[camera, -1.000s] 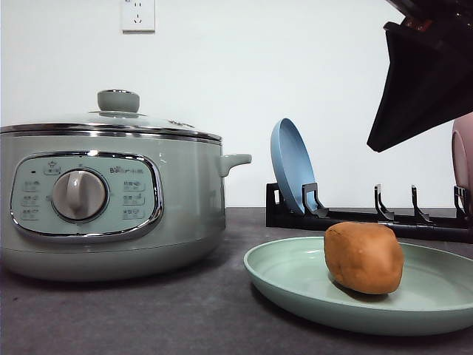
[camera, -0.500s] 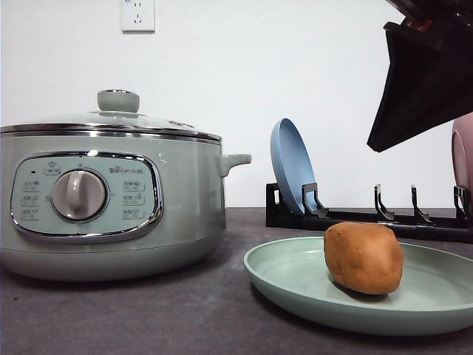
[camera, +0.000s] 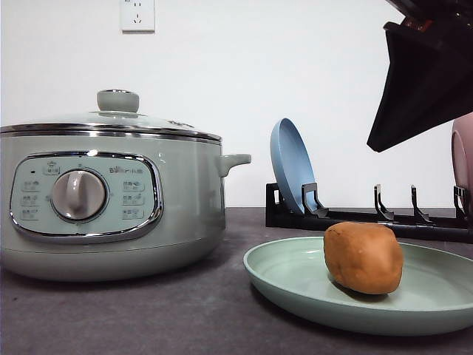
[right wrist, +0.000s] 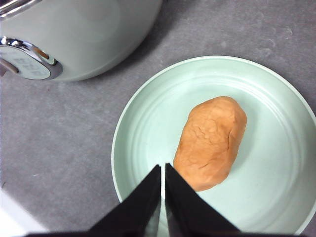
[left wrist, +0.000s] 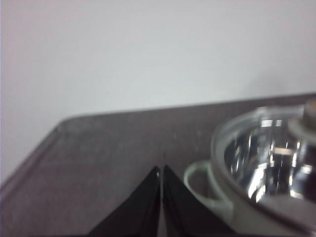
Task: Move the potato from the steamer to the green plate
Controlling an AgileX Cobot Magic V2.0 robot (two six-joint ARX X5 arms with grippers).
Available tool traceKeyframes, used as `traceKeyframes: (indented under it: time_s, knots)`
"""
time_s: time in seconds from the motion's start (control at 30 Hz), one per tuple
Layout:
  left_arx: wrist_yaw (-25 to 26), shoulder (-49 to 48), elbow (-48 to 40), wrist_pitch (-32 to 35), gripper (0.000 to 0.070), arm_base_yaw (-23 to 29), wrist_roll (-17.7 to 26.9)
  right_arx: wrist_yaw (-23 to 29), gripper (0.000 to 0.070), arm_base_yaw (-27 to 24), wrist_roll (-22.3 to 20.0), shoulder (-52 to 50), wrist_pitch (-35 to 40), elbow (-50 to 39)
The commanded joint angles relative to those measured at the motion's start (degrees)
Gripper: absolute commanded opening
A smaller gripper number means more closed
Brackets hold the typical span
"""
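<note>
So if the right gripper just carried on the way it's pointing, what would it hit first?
Probably the green plate: the shut right gripper points down at its floor, right beside the potato. Depth is unclear, so it might graze the potato's end first.

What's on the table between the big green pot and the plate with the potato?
Nothing. Between the steamer and the green plate holding the potato there is just bare dark table. The front view and the right wrist view both show it.
</note>
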Motion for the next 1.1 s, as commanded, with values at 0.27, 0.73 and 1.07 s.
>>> traceKeyframes:
  time_s: [0.27, 0.73, 1.07]
  knots:
    - [-0.2, -5.4, -8.5, 0.6, 0.0, 0.2, -2.3, 0.1, 0.0, 0.3, -0.5, 0.4, 0.4, 0.9]
    - [-0.2, -9.6, -14.8, -0.9, 0.0, 0.2, -2.3, 0.1, 0.0, 0.3, -0.5, 0.4, 0.4, 0.9]
    - [-0.2, -9.6, -15.8, -1.9, 0.0, 0.1, -2.6, 0.1, 0.0, 0.3, -0.5, 0.4, 0.4, 0.9]
